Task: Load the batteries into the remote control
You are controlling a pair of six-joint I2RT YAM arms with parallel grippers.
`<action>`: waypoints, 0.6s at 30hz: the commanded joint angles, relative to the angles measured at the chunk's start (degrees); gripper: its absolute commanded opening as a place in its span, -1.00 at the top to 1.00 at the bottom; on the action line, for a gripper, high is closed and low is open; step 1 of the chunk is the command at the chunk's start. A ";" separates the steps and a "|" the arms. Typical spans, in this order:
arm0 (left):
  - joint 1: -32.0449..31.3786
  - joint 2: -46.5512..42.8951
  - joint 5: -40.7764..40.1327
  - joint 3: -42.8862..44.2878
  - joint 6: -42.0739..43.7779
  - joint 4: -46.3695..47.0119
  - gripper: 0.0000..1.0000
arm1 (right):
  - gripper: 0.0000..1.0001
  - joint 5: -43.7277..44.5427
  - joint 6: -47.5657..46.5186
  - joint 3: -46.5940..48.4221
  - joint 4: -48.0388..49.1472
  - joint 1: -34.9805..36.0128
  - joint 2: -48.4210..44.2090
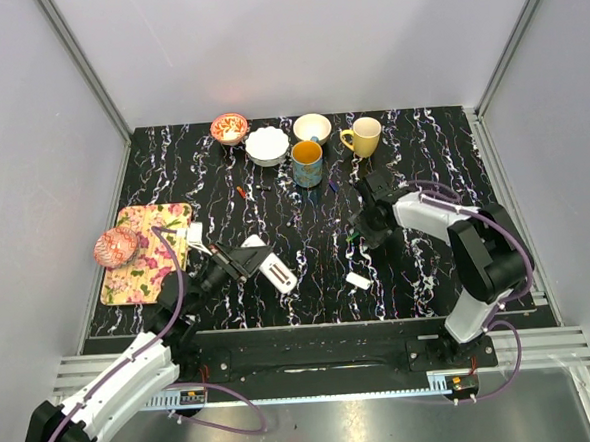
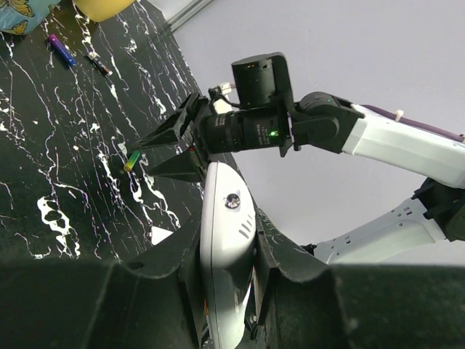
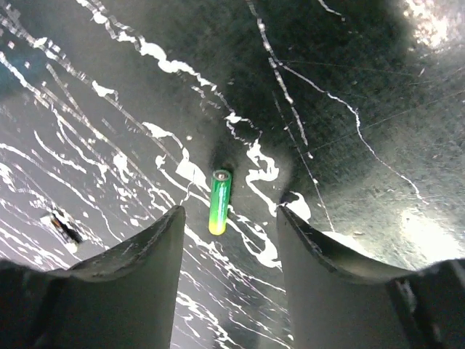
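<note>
Left gripper [image 2: 227, 251]: clamped shut on the remote control [image 1: 278, 273], fingers pressed against both long sides.
Right gripper [image 3: 229, 212]: jaws stood apart, straddling a green battery [image 3: 219, 201] without touching it; nothing was held.
Remote position: at about 7 o'clock from the middle of the black marbled table [image 1: 422, 173], lifted in the left grip, its free end pointing toward 4 o'clock.
Battery position: flat on the table, near the remote at its 2 o'clock, lying lengthwise between the right fingers.
Risk, pinch: the battery sat nearer the left-hand finger; an uneven closure would likely roll or flick it aside.
Risk, orientation: the battery lay flat, so a grab along its length might leave it tilted and awkward to seat in the slot.
Risk, collision: both grippers were close together, so a hurried approach could knock the remote askew in its grip.
Risk, mix-up: a small white chip [image 1: 358, 280] lay at the battery's 6 o'clock and could be nudged.
Remote look: slim white plastic bar, a long dark recess on the upturned face; the wrist view showed a smooth rounded side with a small round fastener and short slits.
</note>
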 commanded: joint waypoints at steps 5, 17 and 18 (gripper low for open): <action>0.14 2.08 1.08 4.36 2.58 1.40 1.00 | -0.41 -5.01 -35.29 5.08 -4.66 0.59 -9.77; -0.12 6.21 3.01 3.92 1.09 4.65 1.00 | -0.66 -0.98 -72.85 10.79 -6.94 5.86 0.50; -0.21 6.48 3.01 4.09 1.09 4.65 1.00 | -0.65 -1.25 -74.43 11.14 -6.94 5.95 1.12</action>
